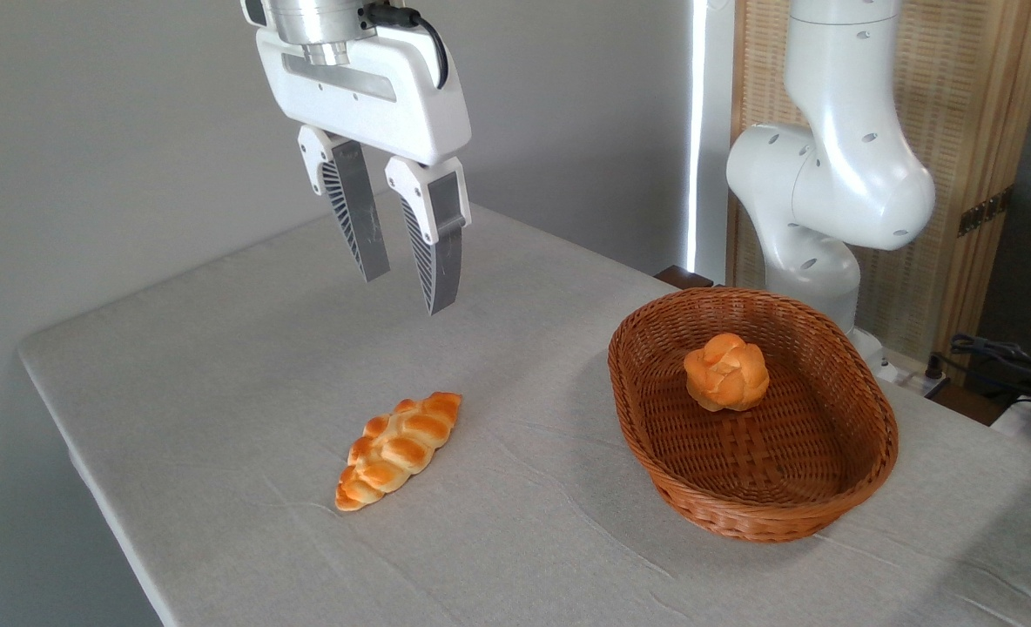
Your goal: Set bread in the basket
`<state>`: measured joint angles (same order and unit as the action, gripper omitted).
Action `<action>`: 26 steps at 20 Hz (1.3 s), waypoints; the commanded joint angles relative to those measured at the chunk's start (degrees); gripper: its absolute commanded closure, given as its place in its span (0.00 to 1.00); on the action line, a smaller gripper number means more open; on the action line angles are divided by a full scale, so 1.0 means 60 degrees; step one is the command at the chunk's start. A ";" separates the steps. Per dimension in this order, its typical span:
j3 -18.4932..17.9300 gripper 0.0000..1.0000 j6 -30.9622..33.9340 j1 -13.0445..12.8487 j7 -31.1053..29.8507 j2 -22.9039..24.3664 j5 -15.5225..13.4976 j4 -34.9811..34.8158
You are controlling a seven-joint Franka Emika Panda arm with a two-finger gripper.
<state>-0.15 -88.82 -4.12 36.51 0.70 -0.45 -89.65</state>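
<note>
Golden-orange braided bread [399, 450] with pointed ends lies flat on the grey tablecloth [219, 366], well left of the basket [855, 488]. Reddish-brown wicker basket holds a small round knotted bun [726, 372]. Gripper [408, 293] hangs above, fingers fully parted, holding nothing.

Small round knotted bun [726, 372], desk [245, 331] under pale grey cloth, slatted wooden screen [977, 104], dark cables [1003, 353] at right

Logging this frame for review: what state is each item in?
Long braided golden-orange loaf: flat on the table, outside the basket, untouched.
Oval reddish-brown wicker basket: upright, holding one bun.
Small round knotted bun: inside the basket.
Two-finger gripper: open, empty, above the table.
</note>
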 commanded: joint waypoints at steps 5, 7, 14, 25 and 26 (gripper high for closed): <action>0.0084 0.00 -0.0181 -0.0104 -0.0475 -0.0059 -0.0072 -0.0175; 0.0113 0.00 -0.0211 -0.0104 -0.0461 -0.0073 -0.0072 -0.0219; 0.0201 0.00 -0.0956 -0.0104 -0.0460 -0.0219 -0.0378 -0.0746; 0.0582 0.00 -0.1661 -0.0266 -0.0460 -0.0410 -0.0394 -0.1581; 0.0582 0.00 -0.1675 -0.0266 -0.0475 -0.0425 -0.0394 -0.1668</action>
<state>3.19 -97.30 -5.38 34.64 -2.25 -2.08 -97.48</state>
